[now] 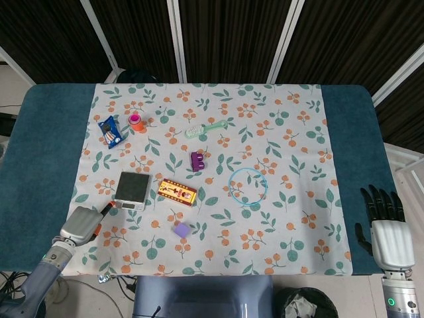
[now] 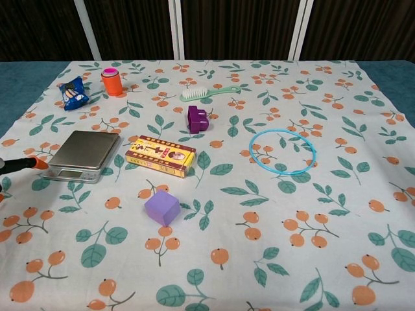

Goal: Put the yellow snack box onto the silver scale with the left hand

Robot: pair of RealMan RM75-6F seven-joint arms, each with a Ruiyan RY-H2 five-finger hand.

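Observation:
The yellow snack box lies flat on the floral cloth, just right of the silver scale, whose platform is bare. My left hand is at table level near the table's front left, below and left of the scale, holding nothing. An orange-tipped finger points at the scale's front corner from a short gap. My right hand hangs off the table's right front corner, fingers spread and holding nothing; the chest view does not show it.
At the back left are a blue snack packet and an orange cup. A green brush, a purple toy, a blue ring and a purple cube lie around the box.

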